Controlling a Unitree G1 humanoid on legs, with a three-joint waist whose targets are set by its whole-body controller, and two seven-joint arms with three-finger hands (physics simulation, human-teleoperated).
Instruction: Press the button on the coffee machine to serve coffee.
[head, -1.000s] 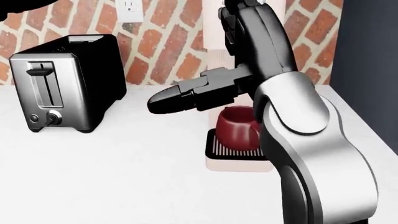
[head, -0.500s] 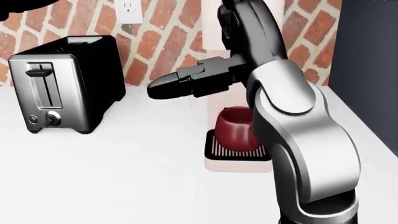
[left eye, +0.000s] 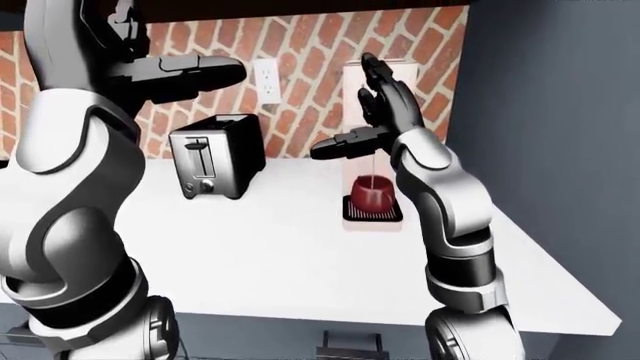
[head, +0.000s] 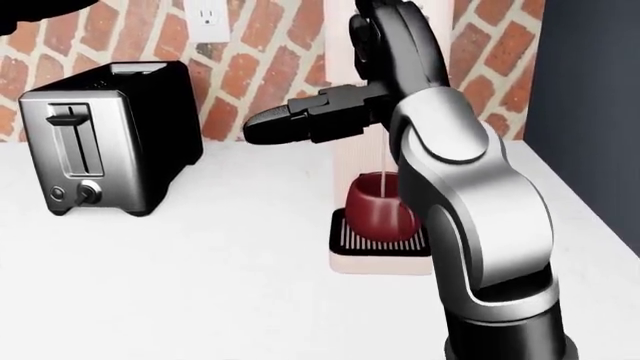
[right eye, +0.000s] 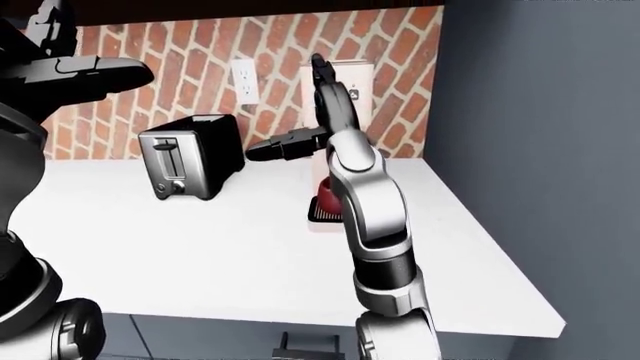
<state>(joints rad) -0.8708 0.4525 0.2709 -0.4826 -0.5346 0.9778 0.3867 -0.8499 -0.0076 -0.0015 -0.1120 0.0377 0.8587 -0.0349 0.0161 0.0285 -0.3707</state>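
Red mug (head: 380, 206) on the drip tray of the pale coffee machine (left eye: 378, 75) against the brick wall, thin stream falling into it, right hand (left eye: 382, 94) raised at the machine's face — fingers (left eye: 335, 145) spread, one jutting left, holding nothing — left hand (left eye: 185, 71) open, well apart, toaster (left eye: 213, 156) on the white surface (left eye: 280, 255).

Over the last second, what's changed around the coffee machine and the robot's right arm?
The right hand has risen up the coffee machine, the forearm swinging more upright in the head view. A thin stream of coffee now falls into the red mug, where none showed before. The mug, the drip tray, the toaster and the left hand, raised at the left-eye view's left, show no change.
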